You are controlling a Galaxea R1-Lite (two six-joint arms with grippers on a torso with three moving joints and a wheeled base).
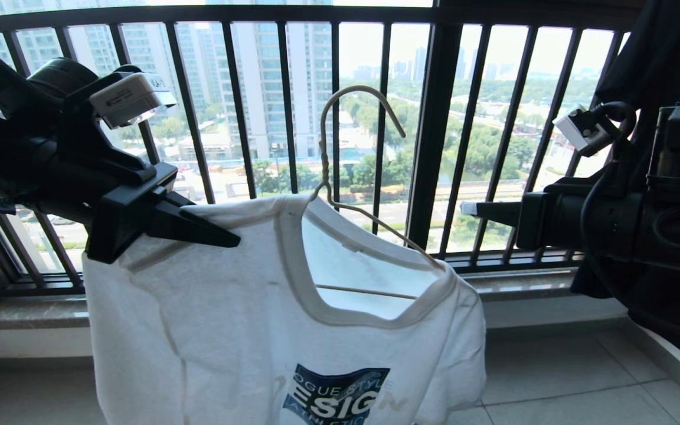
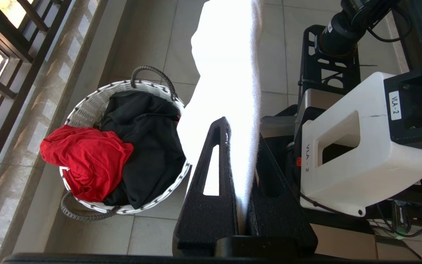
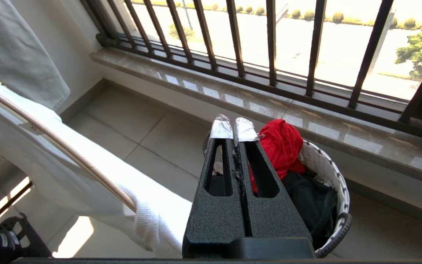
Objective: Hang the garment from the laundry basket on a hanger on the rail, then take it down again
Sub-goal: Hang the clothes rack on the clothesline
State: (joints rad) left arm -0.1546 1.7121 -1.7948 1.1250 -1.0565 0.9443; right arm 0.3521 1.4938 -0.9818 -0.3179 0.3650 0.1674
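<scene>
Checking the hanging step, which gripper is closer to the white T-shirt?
Left. The left gripper is shut on the T-shirt's shoulder; the right gripper is shut, empty, off to its other side.

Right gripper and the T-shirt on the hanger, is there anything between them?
Nothing. In the head view the right gripper points at the white T-shirt across an open gap, with only the balcony railing behind it.

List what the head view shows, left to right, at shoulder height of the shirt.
Left gripper shut on the white T-shirt → hanger hook above the collar → thick railing post → right gripper, shut and empty.
</scene>
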